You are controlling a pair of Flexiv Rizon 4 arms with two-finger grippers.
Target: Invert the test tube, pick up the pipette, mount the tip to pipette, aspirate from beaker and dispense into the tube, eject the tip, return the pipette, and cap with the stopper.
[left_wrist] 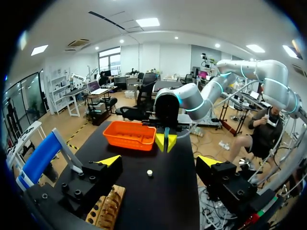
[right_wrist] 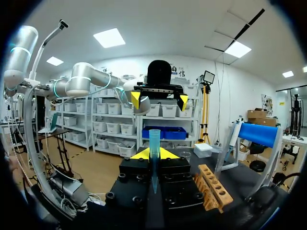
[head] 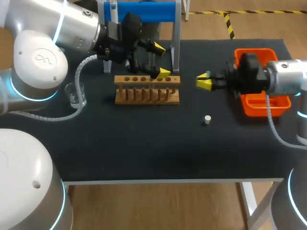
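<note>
While your right gripper (head: 205,81) hung over the middle of the tabletop (head: 144,148), its yellow fingers were clamped on the bluish test tube (right_wrist: 154,143), which stood upright between them with its pointed end down. Your left gripper (head: 160,61) hovered above the wooden rack (head: 147,94) toward the far edge, its fingers spread wide with nothing between them. You had the white stopper (head: 207,120) lying alone, nearer the front edge than the rack. The orange tray (head: 261,108) sat by the right edge, the glass beaker (head: 76,95) near the left edge, and the blue-topped stand (head: 144,10) at the far edge behind the rack.
</note>
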